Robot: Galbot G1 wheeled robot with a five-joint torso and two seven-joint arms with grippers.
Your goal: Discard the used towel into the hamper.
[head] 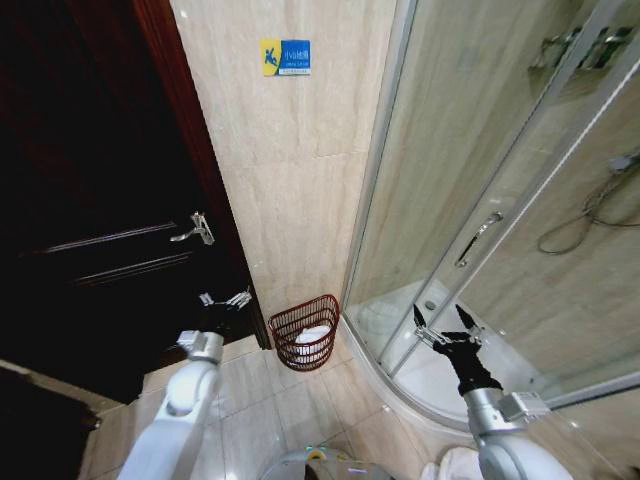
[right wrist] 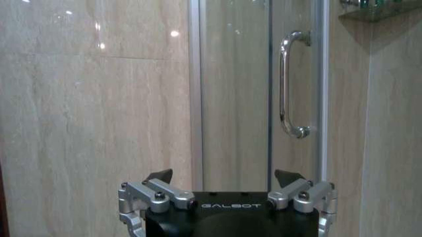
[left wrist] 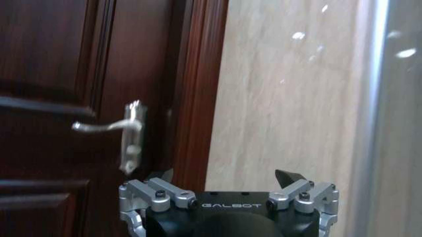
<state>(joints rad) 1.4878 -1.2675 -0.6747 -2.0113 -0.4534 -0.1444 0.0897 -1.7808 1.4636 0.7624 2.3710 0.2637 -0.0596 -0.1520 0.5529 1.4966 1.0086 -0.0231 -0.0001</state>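
The hamper (head: 305,332) sits on the floor against the wall, a white towel (head: 313,337) already inside; the left claw (head: 226,299) and right claw (head: 445,325) hang spread, empty.

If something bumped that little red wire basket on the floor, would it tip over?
Probably slides or tips easily: the hamper is open wirework, so likely light, and narrows toward its base. The white cloth inside adds little weight. The wall right behind may stop it falling backward.
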